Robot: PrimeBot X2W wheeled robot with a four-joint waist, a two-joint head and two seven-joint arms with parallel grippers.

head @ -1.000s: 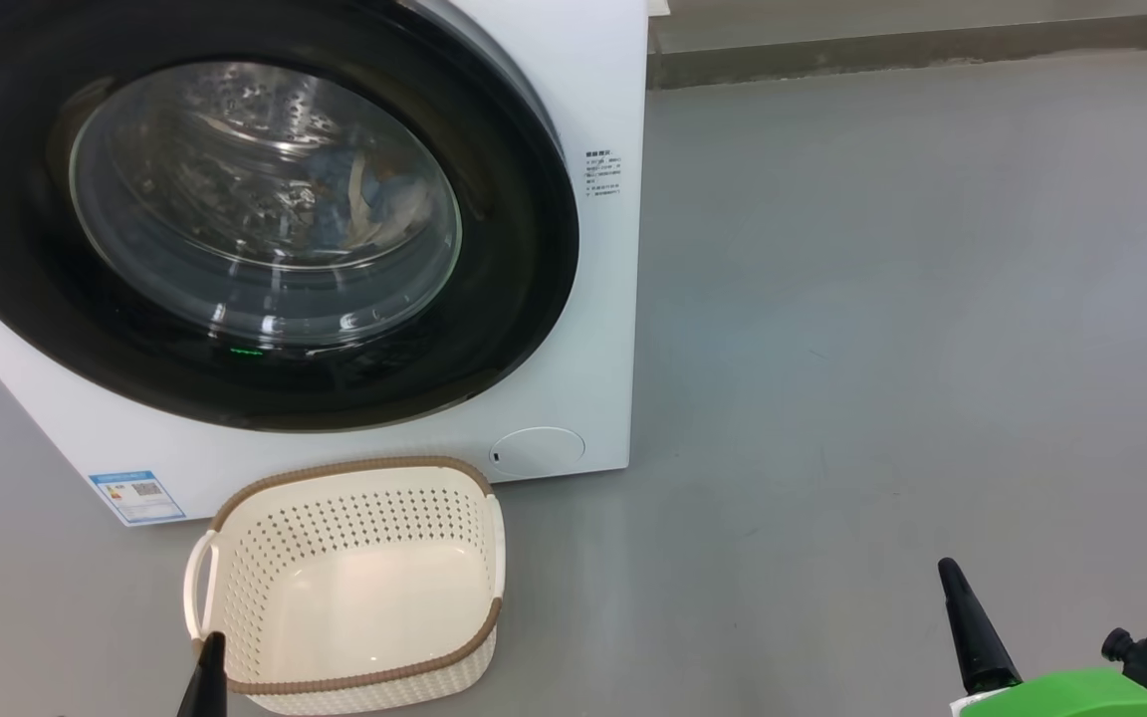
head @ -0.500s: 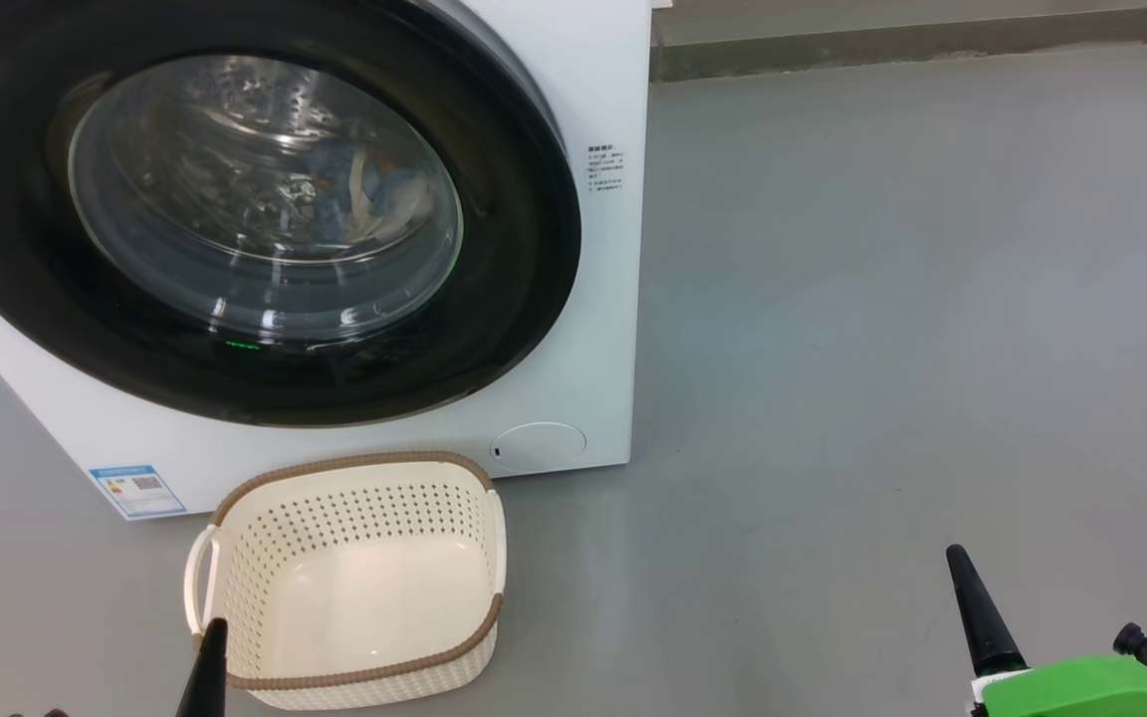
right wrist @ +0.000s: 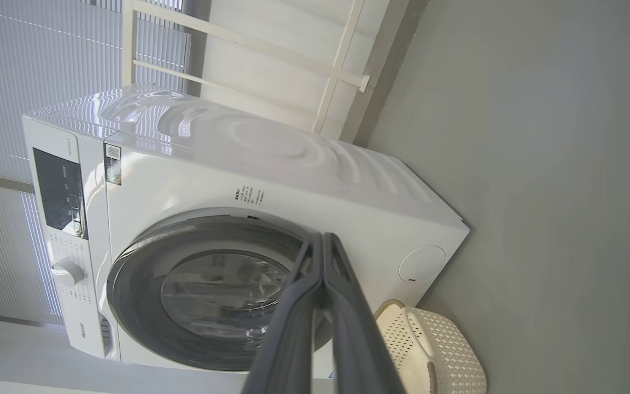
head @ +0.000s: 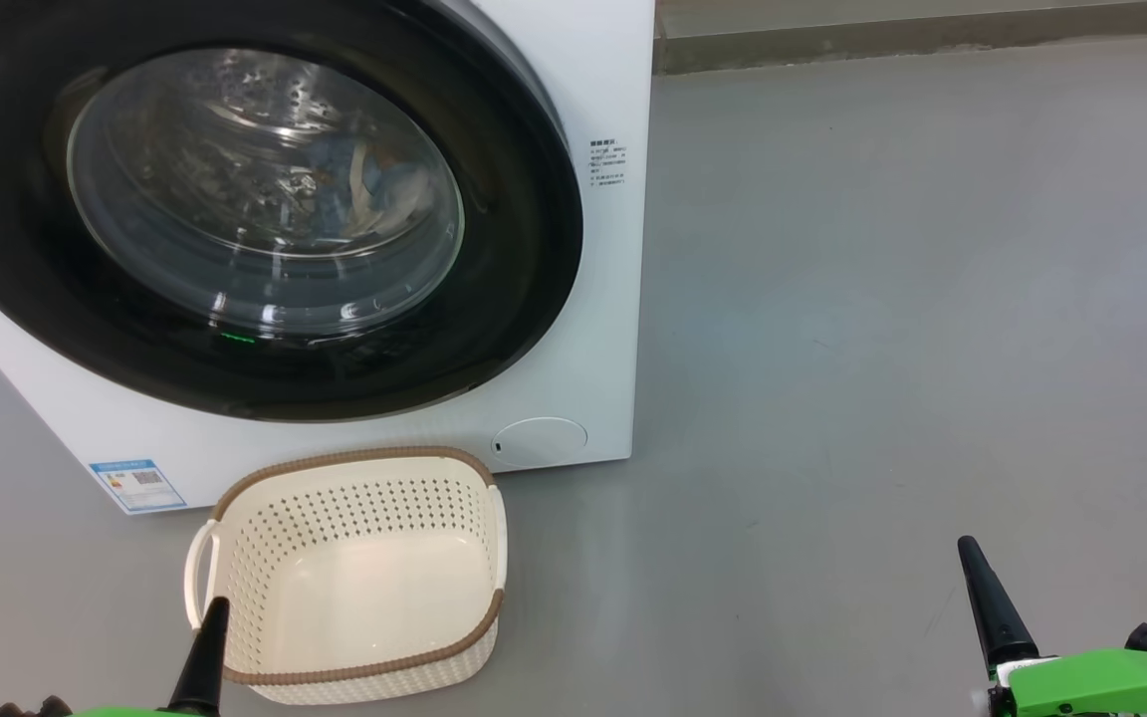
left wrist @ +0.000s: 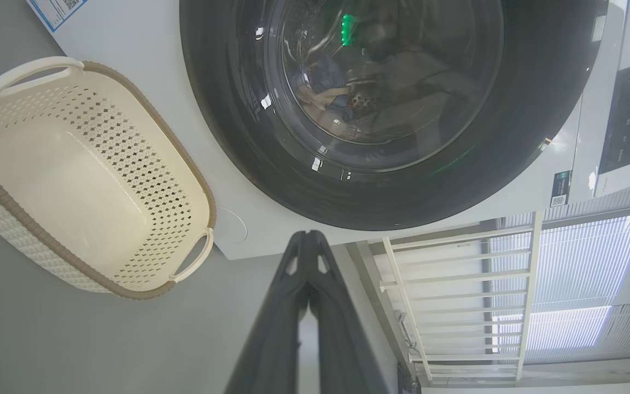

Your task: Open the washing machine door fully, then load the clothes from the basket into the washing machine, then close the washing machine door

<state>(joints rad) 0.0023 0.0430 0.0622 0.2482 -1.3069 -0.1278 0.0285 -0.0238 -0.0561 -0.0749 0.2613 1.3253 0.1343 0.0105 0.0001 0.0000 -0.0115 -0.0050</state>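
While left gripper point(left wrist: 308, 235) and right gripper point(right wrist: 323, 237) sit closed, glossy round black door point(head: 519, 249) shut, perforated cream basket point(head: 354, 510).

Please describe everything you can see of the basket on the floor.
The basket is cream-white plastic, rounded rectangular, its walls pierced with small holes. A brown woven-look rim runs around the top, and a white handle sits on each short side. It stands upright and empty on the grey floor, close before the washer. Whether they touch I cannot tell.
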